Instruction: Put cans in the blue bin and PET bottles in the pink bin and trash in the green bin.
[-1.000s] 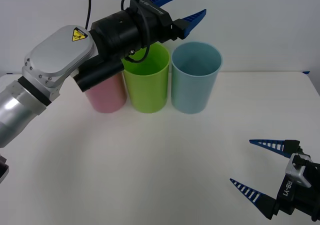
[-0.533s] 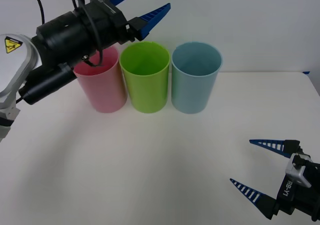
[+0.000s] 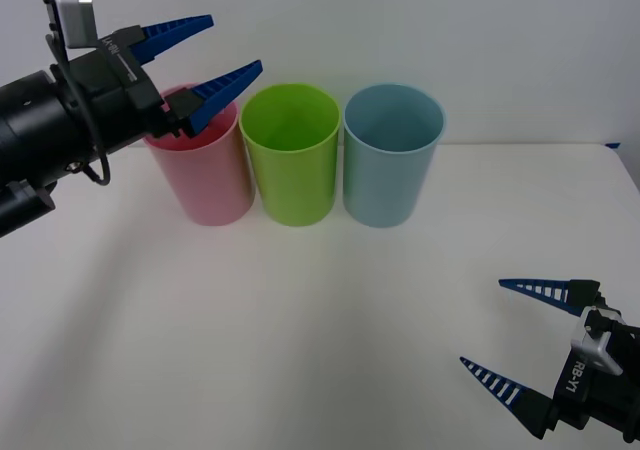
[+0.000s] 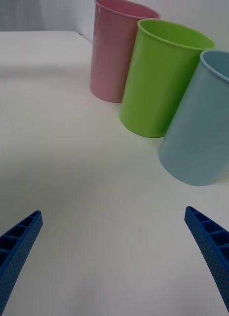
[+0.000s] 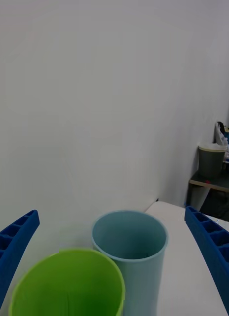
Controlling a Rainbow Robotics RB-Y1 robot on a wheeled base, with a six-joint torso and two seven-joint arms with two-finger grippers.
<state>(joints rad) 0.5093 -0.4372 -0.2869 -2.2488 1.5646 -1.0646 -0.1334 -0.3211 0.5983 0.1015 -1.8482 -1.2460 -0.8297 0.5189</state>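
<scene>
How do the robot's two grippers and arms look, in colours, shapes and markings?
Both grippers have blue, ribbed, pointed fingers. The left gripper sits on a black cylindrical wrist with a thin black cable and a grey block on top. The right gripper has a black body carrying a small grey part and white "RB-Y1" lettering.

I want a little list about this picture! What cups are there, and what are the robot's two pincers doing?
pink bin: leftmost of the row, upright
green bin: middle, upright
blue bin: rightmost, upright
left pincer: open, empty, raised above the pink bin's rim
right pincer: open, empty, low over the table, near the robot
</scene>
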